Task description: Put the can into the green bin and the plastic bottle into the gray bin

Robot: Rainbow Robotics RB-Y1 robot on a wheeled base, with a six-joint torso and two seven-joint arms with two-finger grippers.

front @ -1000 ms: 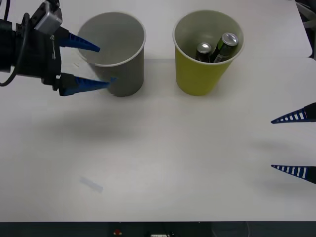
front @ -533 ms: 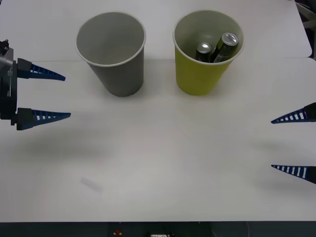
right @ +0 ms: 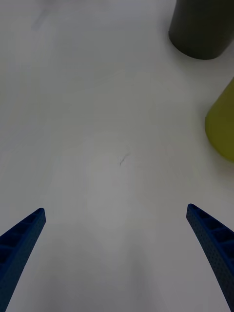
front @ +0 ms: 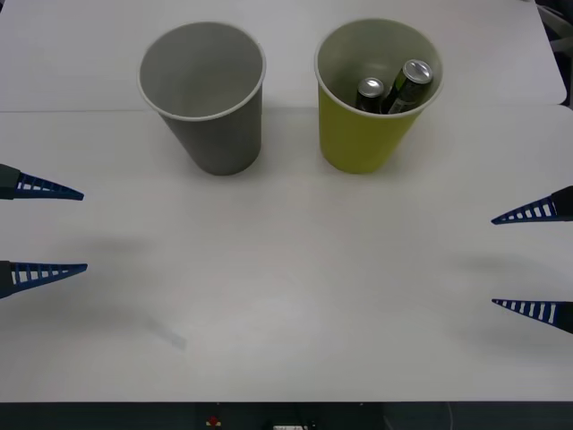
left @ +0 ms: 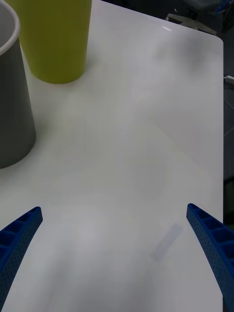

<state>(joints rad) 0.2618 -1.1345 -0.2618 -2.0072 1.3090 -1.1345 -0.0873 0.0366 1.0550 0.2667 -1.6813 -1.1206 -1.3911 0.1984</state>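
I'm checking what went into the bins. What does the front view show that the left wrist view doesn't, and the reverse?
Front view alone: the bins' insides, with the can and a second can in the green bin, no bottle visible in the gray bin, and the open right gripper at the table's right edge. Left wrist view alone: the table's far corner. Both: the two bins from outside and the open left gripper.

So the tabletop (front: 295, 269) is plain white with a faint seam running across it toward the far edge. Two big cup-shaped bins stand right on it near that far edge, side by side but not touching: the gray bin (front: 208, 107) toward the left, the green bin (front: 363, 134) toward the right.
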